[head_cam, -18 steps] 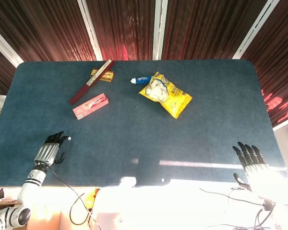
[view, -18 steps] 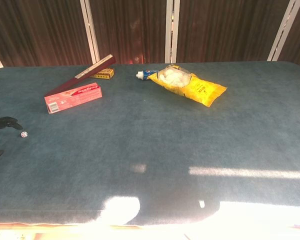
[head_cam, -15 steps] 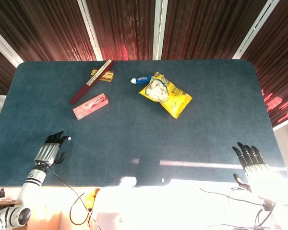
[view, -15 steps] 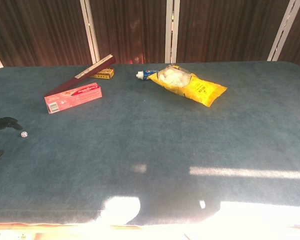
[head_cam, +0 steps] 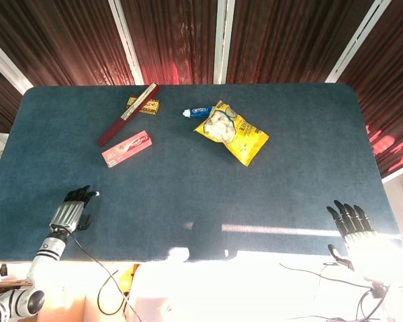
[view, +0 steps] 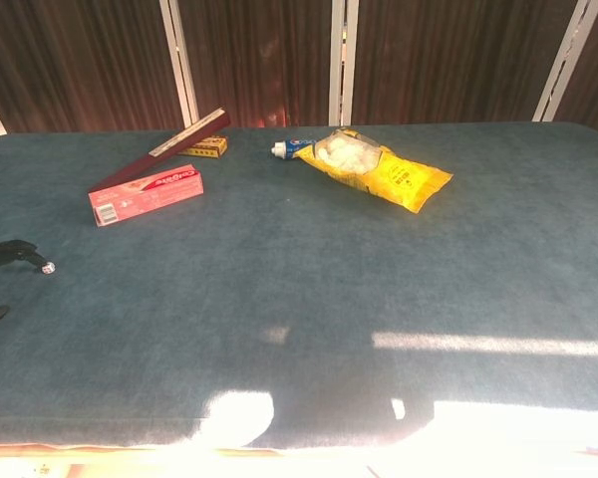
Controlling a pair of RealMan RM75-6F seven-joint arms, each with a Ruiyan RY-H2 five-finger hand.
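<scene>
My left hand (head_cam: pixel 70 212) lies on the blue table (head_cam: pixel 188 181) near its front left corner, palm down and holding nothing. In the chest view only its dark fingertips (view: pixel 16 251) show at the left edge. A tiny white cube (head_cam: pixel 96 194) (view: pixel 48 267) sits right at those fingertips; I cannot tell whether they touch it. My right hand (head_cam: pixel 351 225) hovers at the front right edge with its fingers spread and nothing in it. The chest view does not show it.
At the back left lie a pink toothpaste box (head_cam: pixel 126 148) (view: pixel 145 193), a long dark red box (head_cam: pixel 128 115) and a small yellow box (head_cam: pixel 142 104). A blue tube (head_cam: pixel 197 112) touches a yellow snack bag (head_cam: pixel 232 132) (view: pixel 379 169). Sunlight glares along the front edge.
My left hand has sunk slightly, its fingertips now closer to the white cube. The right hand has barely moved. The objects have not moved.
</scene>
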